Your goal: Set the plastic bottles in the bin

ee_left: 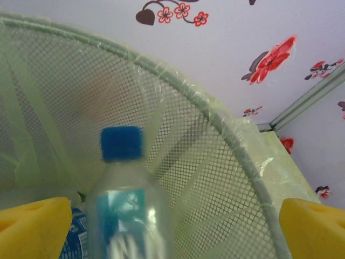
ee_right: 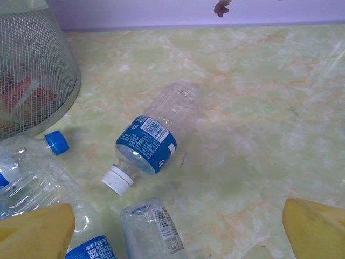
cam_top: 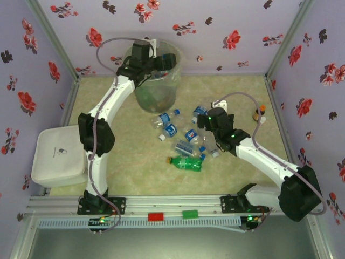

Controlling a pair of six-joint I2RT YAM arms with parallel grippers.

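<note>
My left gripper (cam_top: 161,65) hangs over the mouth of the bin (cam_top: 141,96), a tall mesh wastebasket with a clear liner. In the left wrist view its yellow fingers (ee_left: 33,226) stand wide apart, the gripper (ee_left: 172,234) open. A blurred clear bottle with a blue cap (ee_left: 126,199) is between them, touching neither, inside the bin's rim (ee_left: 215,118). Several plastic bottles (cam_top: 170,130) lie on the table, among them a green one (cam_top: 186,163). My right gripper (cam_top: 207,121) hovers open over them; a white-capped, blue-labelled bottle (ee_right: 148,143) and a clear one (ee_right: 156,232) lie ahead of the open gripper (ee_right: 175,232).
A small brown bottle with an orange cap (cam_top: 260,113) stands at the right by the wall. A white box (cam_top: 58,155) sits at the table's left edge. Flowered walls close in the back and both sides. The bin's base (ee_right: 32,81) stands left of the right gripper.
</note>
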